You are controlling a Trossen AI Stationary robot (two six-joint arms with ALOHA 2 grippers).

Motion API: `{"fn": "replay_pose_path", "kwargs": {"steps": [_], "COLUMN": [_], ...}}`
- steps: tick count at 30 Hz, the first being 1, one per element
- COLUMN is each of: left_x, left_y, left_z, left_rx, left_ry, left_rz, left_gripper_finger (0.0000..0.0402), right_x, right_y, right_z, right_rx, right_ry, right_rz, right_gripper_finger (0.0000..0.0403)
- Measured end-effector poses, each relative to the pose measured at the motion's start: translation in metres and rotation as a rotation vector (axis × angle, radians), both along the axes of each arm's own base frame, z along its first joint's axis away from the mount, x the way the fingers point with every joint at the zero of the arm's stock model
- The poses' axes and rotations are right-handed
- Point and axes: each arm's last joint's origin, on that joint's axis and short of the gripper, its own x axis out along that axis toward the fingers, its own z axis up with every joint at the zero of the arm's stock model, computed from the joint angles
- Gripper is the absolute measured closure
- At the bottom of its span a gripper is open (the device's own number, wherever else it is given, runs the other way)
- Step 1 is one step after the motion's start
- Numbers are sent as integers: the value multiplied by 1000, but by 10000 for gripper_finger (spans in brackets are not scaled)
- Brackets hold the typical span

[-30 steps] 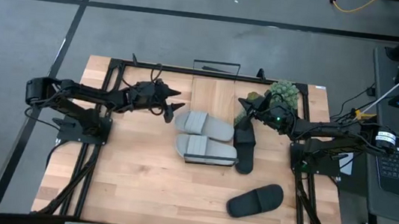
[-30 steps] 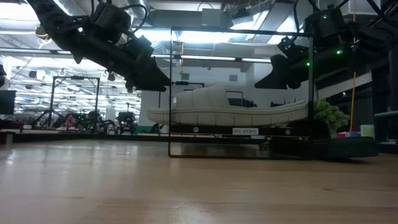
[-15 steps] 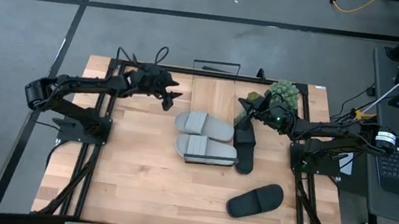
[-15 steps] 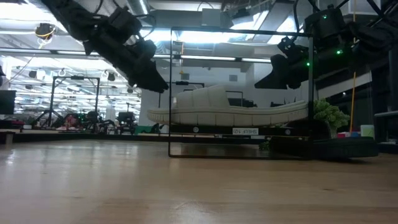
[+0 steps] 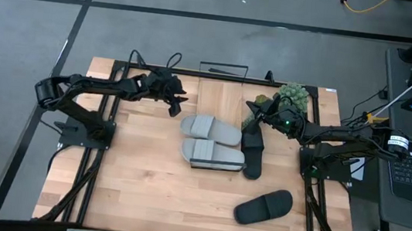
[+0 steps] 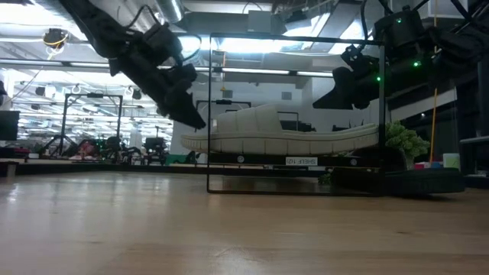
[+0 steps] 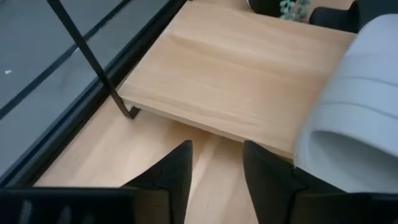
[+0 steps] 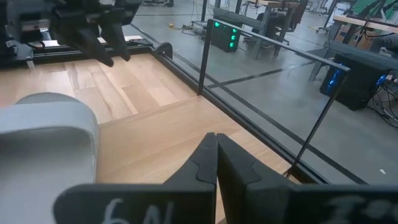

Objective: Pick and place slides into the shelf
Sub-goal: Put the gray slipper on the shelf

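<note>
The shelf's light wood plank (image 5: 220, 98) (image 7: 236, 74) sits in a thin black wire frame (image 6: 294, 37) at the table's far middle. Two light grey slides (image 5: 211, 128) (image 5: 212, 154) lie soles down on the plank's near part. One black slide (image 5: 252, 152) lies on the table along the shelf's right side, and another (image 5: 263, 207) lies nearer the front. My left gripper (image 5: 178, 103) (image 7: 216, 158) hovers open off the plank's far-left corner, tipped downward. My right gripper (image 5: 256, 109) (image 8: 216, 149) hovers shut above the right side of the plank, over the black slide's far end.
A green potted plant (image 5: 290, 94) stands at the table's far right, just behind my right gripper. The wire frame's uprights and top bars (image 8: 205, 43) ring the plank. Bare wooden tabletop (image 5: 143, 186) spreads across the left and near parts.
My left arm has swung toward the table's far edge, and its gripper has tipped more steeply downward and sunk a little beside the shelf's left side. The slides and the shelf have stayed where they were.
</note>
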Motion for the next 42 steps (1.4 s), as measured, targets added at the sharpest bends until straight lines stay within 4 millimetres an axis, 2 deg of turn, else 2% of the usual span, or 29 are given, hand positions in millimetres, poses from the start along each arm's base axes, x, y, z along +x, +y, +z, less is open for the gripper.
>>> {"fn": "replay_pose_path", "kwargs": {"steps": [11, 18, 25, 31, 42], "left_x": [7, 12, 16, 17, 23], "left_y": [-9, -20, -24, -27, -45], "left_z": [-6, -15, -20, -20, -23], "left_rx": [-32, -15, -8, -4, -13], "left_ry": [11, 96, 114, 119, 146], "left_rz": [-57, -38, -39, -13, -76], "left_gripper_finger": [311, 355, 397, 398, 401], "right_x": [0, 0, 0, 0, 0], "right_y": [0, 0, 0, 0, 0], "right_z": [0, 0, -1, -1, 0], "right_rx": [4, 5, 6, 6, 7], "right_ry": [0, 1, 1, 1, 0], "right_rz": [-1, -1, -1, -1, -1], "right_gripper_finger": [397, 397, 397, 397, 397]}}
